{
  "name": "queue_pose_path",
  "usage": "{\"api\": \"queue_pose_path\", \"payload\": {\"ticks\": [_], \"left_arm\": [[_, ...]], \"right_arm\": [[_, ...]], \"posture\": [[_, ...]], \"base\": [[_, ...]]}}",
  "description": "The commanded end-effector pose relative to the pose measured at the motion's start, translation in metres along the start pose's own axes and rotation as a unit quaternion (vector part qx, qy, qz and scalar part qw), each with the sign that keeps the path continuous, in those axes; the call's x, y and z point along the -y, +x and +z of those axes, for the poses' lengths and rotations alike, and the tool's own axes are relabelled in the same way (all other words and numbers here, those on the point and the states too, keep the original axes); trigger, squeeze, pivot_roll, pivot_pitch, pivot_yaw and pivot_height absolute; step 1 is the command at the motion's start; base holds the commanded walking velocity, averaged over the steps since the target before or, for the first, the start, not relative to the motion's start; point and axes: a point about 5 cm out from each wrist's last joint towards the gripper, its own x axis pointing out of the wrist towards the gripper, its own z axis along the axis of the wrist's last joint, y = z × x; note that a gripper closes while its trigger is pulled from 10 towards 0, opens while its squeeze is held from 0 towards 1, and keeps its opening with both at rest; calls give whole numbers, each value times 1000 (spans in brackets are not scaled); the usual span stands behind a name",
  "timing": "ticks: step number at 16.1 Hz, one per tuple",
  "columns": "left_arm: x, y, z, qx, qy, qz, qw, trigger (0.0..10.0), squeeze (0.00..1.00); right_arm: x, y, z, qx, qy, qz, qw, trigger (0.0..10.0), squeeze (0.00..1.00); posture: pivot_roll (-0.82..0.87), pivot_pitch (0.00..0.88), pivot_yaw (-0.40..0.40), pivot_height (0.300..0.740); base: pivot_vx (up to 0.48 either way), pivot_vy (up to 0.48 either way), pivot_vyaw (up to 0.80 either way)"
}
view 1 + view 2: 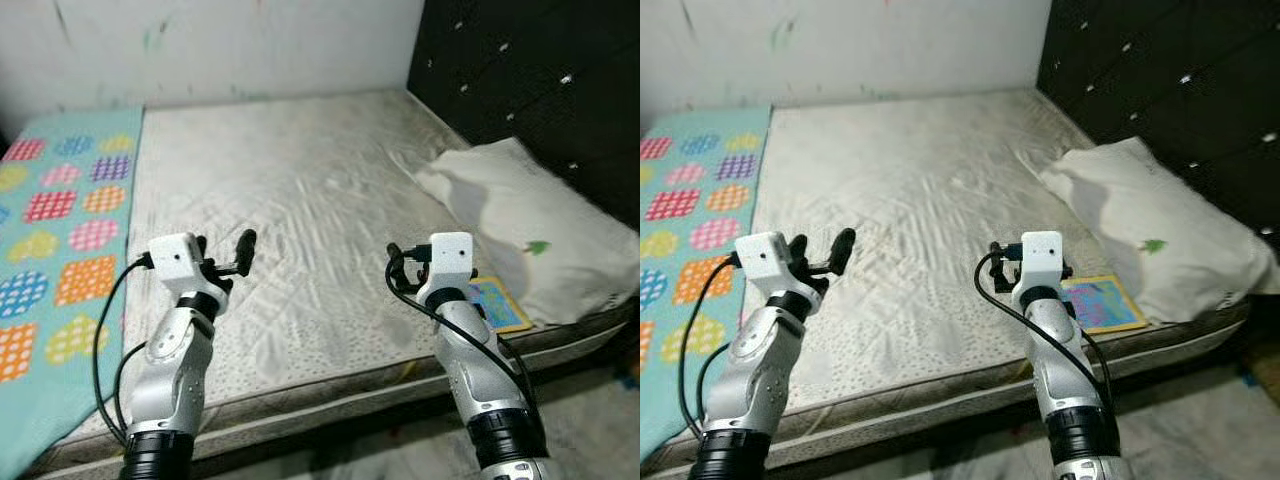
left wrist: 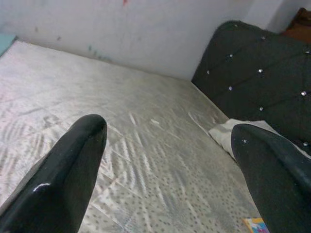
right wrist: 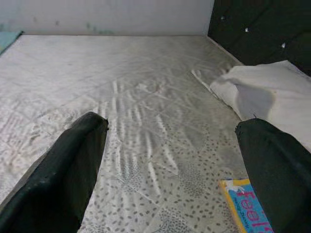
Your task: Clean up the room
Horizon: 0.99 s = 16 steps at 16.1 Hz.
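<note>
Mattress (image 1: 300, 200) bare, grey-white, quilted with a speckled print and rumpled at centre. Blanket (image 1: 60, 230) — teal, coloured dotted patches — lies flat at 9 o'clock. Pillow (image 1: 520, 225), white, soft and creased, at 3 o'clock against the black tufted headboard (image 1: 530, 70). Book (image 1: 1098, 303), thin, blue cover with yellow edge, at 4 o'clock beside the pillow. Left gripper (image 2: 170, 145) and right gripper (image 3: 170, 145) both spread wide — holding nothing, above the near edge.

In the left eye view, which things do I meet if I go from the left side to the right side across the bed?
Patterned blanket → left end effector → bare mattress → right end effector → colourful book → white pillow.
</note>
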Motion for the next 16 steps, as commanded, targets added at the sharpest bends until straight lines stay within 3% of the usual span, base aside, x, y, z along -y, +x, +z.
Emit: {"api": "queue_pose_path", "payload": {"ticks": [1,2,3,4,6,8,9,12,16], "left_arm": [[-6,-2,1,0,11,12,1000,10000,0],[-10,-6,0,-2,15,23,1000,10000,0],[-23,-18,-3,-9,33,45,998,10000,0],[-25,-20,-4,-11,37,48,998,10000,0],[-46,-41,-6,-26,76,70,994,10000,0],[-54,-50,-8,-40,102,48,993,10000,0],[-51,-55,-9,-48,140,23,989,10000,0],[-38,-65,-12,-68,154,-28,985,10000,0],[-17,-63,-19,-58,98,-21,993,10000,0]], "right_arm": [[-4,0,5,12,15,6,1000,10000,0],[-4,-2,8,26,26,13,999,10000,0],[3,-7,9,36,22,8,999,10000,0],[4,-8,8,36,21,7,999,10000,0],[16,-17,-4,19,7,0,1000,10000,0],[21,-21,-10,7,-3,-2,1000,10000,0],[22,-22,-9,9,-3,0,1000,10000,0],[22,-23,-7,13,-10,4,1000,10000,0],[24,-26,-8,6,-5,-5,1000,10000,0]], "posture": [[-100,7,-13,740],[-103,3,-12,740],[-101,2,-10,740],[-101,2,-10,740],[-90,10,-16,740],[-80,15,-25,740],[-74,15,-38,740],[-69,18,-37,740],[-92,15,-37,740]], "base": [[0,0,0],[0,0,0],[0,0,0],[0,0,0],[0,0,0],[0,0,0],[0,0,0],[0,0,0],[64,0,0]]}}
